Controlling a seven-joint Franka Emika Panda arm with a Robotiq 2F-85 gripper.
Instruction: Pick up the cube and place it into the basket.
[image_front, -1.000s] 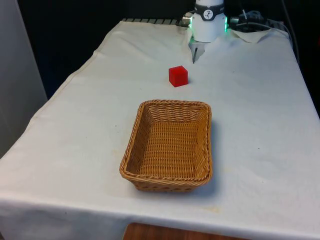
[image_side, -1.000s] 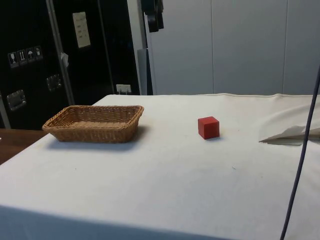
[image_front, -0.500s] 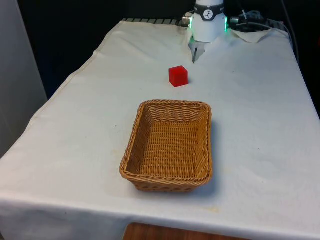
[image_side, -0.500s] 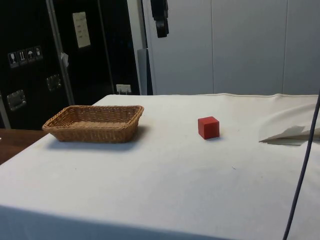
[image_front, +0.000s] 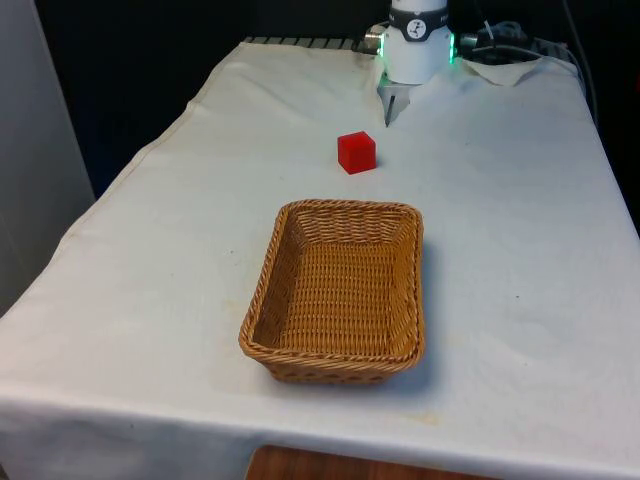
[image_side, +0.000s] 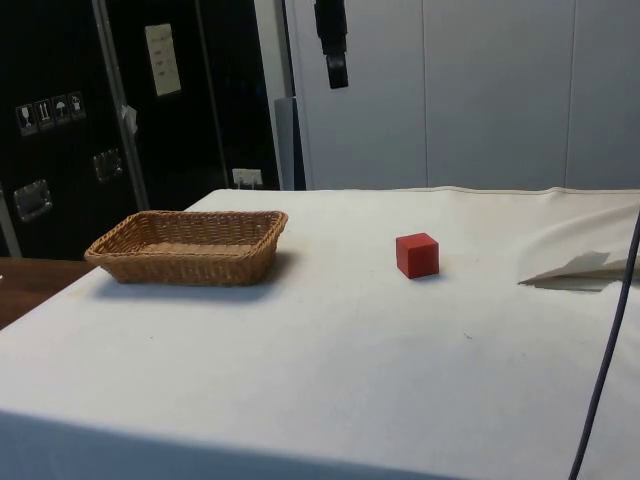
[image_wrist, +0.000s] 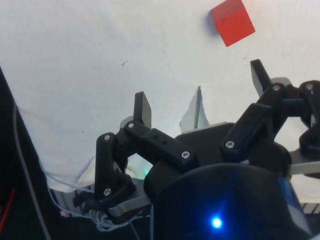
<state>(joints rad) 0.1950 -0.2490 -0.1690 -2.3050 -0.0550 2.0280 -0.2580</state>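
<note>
approach | my gripper had dropped lower over the desk in the last second, fingers spread, empty | cube sat untouched on cloth, well short of basket | descent underway, grasp not yet begun

I see a white cloth covering the table, with a crumpled fold of cloth at its far end, towards the front view's right. Dark cabinets stand behind in my side view.

Hand lower, nearer cube.
</note>
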